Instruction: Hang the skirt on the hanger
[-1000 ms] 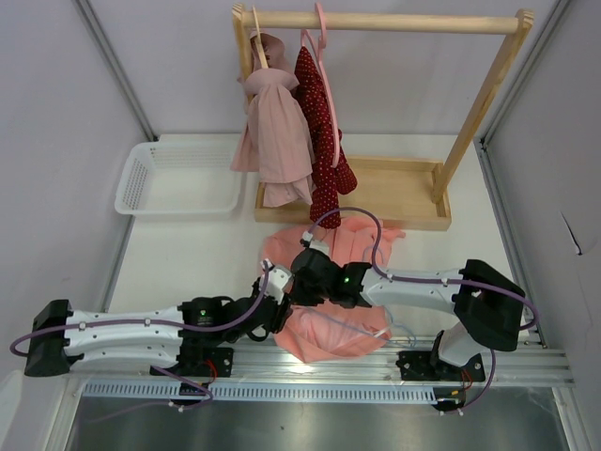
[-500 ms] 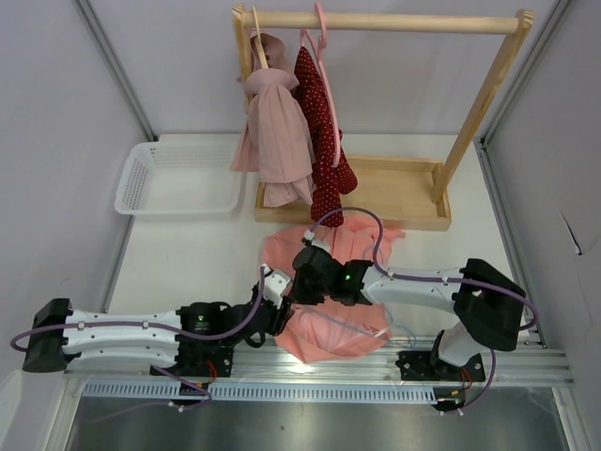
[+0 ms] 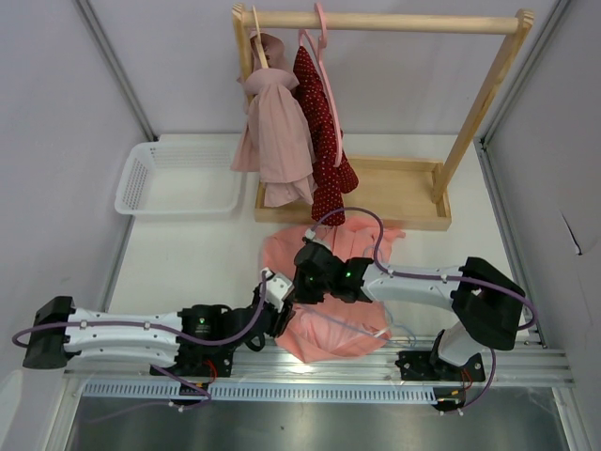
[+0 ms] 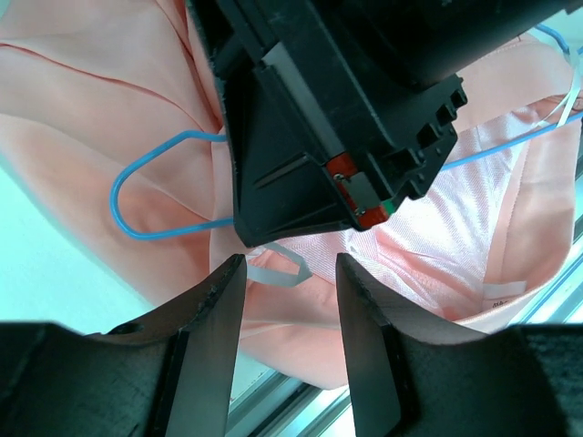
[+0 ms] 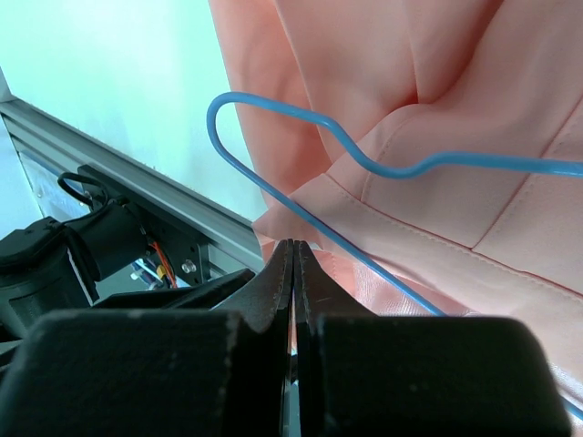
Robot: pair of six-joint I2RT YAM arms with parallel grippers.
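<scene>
In the top view, the salmon-coral pink fabric skirt (image 3: 329,340) lies rumpled on the white surface (image 3: 188,254), at the middle of its near edge. The left hand (image 3: 279,301) and the right hand (image 3: 299,287) meet over it. A white slatted plastic basket (image 3: 131,183) sits at the far left, showing only its own floor. The shallow wooden tray (image 3: 399,193) holds the rack's posts.

In the left wrist view, the left hand's fingers stand apart above the skirt. The thin light-blue wire hanger (image 4: 116,193) lies on the fabric.

In the right wrist view, the right hand's fingers are pressed together, tips at the skirt's edge beside the wire. I cannot tell whether they pinch cloth.
</scene>
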